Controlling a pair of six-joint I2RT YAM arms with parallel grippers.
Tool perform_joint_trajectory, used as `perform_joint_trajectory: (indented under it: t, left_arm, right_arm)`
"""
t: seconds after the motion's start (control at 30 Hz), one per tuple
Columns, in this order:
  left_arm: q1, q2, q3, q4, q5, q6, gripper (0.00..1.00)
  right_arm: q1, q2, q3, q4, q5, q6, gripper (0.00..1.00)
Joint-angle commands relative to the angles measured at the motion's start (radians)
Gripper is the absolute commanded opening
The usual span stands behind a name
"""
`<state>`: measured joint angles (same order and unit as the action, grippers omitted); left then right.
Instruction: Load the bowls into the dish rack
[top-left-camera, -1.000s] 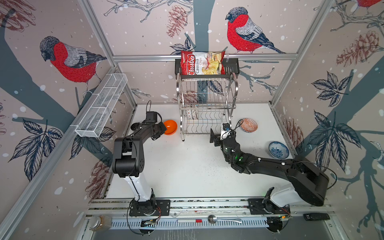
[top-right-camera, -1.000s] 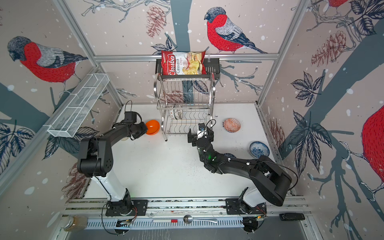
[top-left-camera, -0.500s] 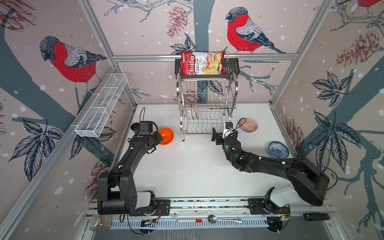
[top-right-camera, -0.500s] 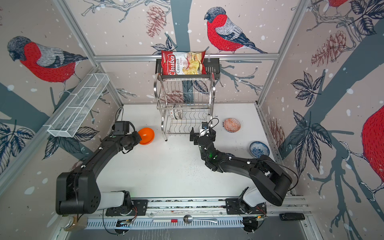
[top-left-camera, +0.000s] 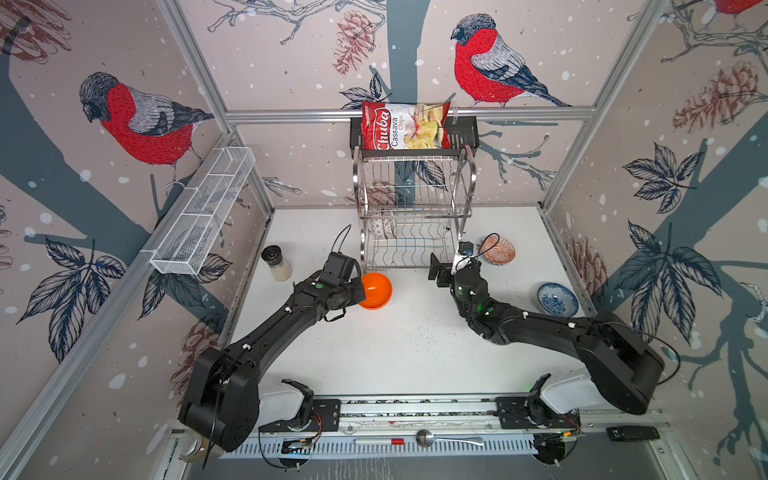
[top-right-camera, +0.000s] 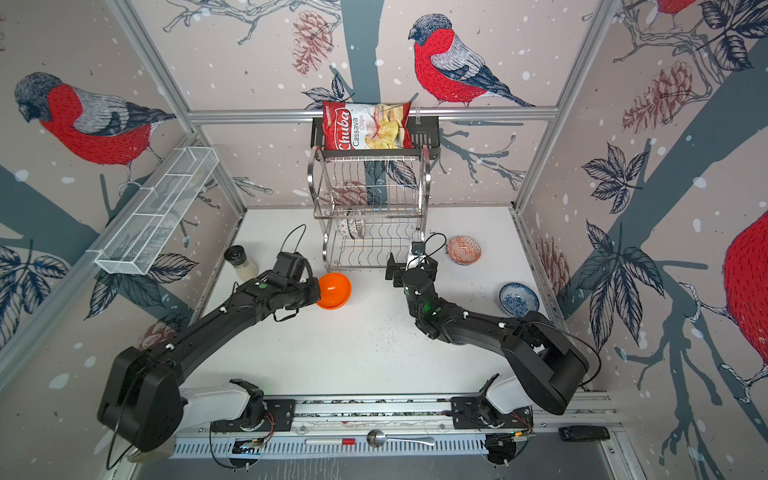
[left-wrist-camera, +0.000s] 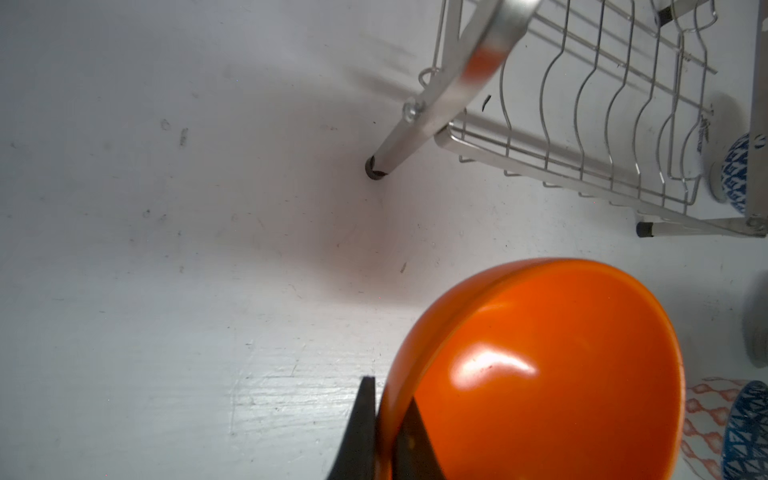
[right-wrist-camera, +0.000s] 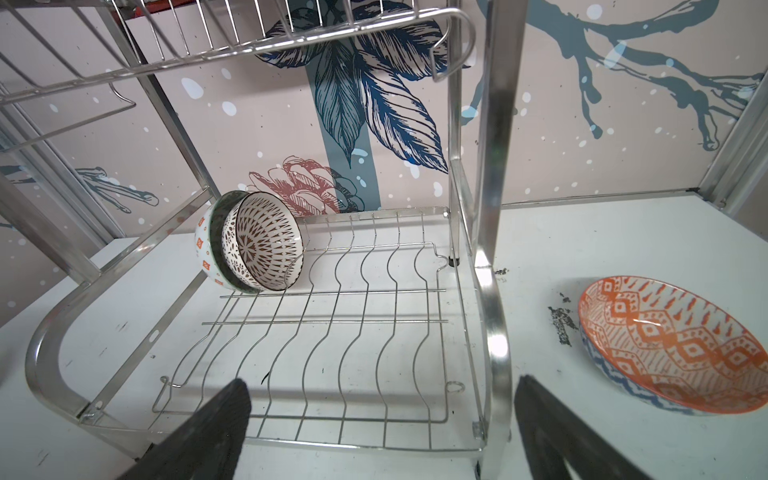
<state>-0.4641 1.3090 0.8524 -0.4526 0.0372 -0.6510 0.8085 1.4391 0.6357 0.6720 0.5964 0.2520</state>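
My left gripper (left-wrist-camera: 388, 395) is shut on the rim of the plain orange bowl (top-left-camera: 376, 291) (top-right-camera: 334, 291) (left-wrist-camera: 540, 374), one finger inside and one outside. The bowl hangs tilted above the table, just in front of the dish rack's (top-left-camera: 411, 216) (top-right-camera: 370, 216) (left-wrist-camera: 582, 124) left front leg. Two patterned bowls (right-wrist-camera: 257, 245) (top-left-camera: 384, 228) lean together at the back left of the rack's (right-wrist-camera: 332, 332) lower shelf. My right gripper (right-wrist-camera: 380, 399) (top-left-camera: 451, 259) is open and empty at the rack's right front corner. A red-orange bowl (top-left-camera: 498, 250) (right-wrist-camera: 673, 345) and a blue-floral bowl (top-left-camera: 557, 299) (top-right-camera: 518, 299) lie on the table to the right.
A glass shaker with a black lid (top-left-camera: 276, 264) (top-right-camera: 242, 262) stands left of the rack. A white mesh basket (top-left-camera: 203, 212) hangs on the left wall. A chips bag (top-left-camera: 405, 126) sits on the black shelf above the rack. A spoon (top-left-camera: 424, 437) lies on the front rail.
My left arm has carried the orange bowl from beside the rack's left side forward and to the right, uncovering the shaker. The right gripper has edged slightly nearer the rack and stays open.
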Motion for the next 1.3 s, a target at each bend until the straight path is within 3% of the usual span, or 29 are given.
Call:
perform_joint_trajectory:
  t: [0.0,0.27,0.57,0.9,1.07,1.17,1.27]
  left_arm:
    - [-0.071,0.054,0.028,0.026,-0.051,-0.023,0.0]
    - [-0.186,0.21,0.072,0.094,-0.077,-0.045,0.0]
    - [-0.194,0.315,0.128,0.109,-0.059,-0.02,0.0]
    - [-0.196,0.348,0.138,0.116,-0.058,-0.003,0.11]
    - [-0.195,0.346,0.14,0.103,-0.064,0.007,0.19]
    - [-0.195,0.341,0.168,0.102,-0.072,0.014,0.29]
    - [-0.194,0.339,0.177,0.101,-0.073,0.025,0.5]
  right_arm:
    - [-0.018,-0.016,-0.007,0.0,-0.009,0.04,0.99]
    - [-0.066,-0.037,-0.023,-0.016,-0.046,0.084,1.0]
    - [-0.078,-0.036,-0.023,-0.019,-0.064,0.096,1.0]
    - [-0.089,-0.031,-0.024,-0.024,-0.07,0.116,1.0]
    - [-0.094,-0.032,-0.027,-0.023,-0.084,0.121,1.0]
    - [-0.095,-0.03,-0.028,-0.024,-0.088,0.122,1.0]
    - [-0.101,-0.035,-0.028,-0.025,-0.088,0.124,1.0]
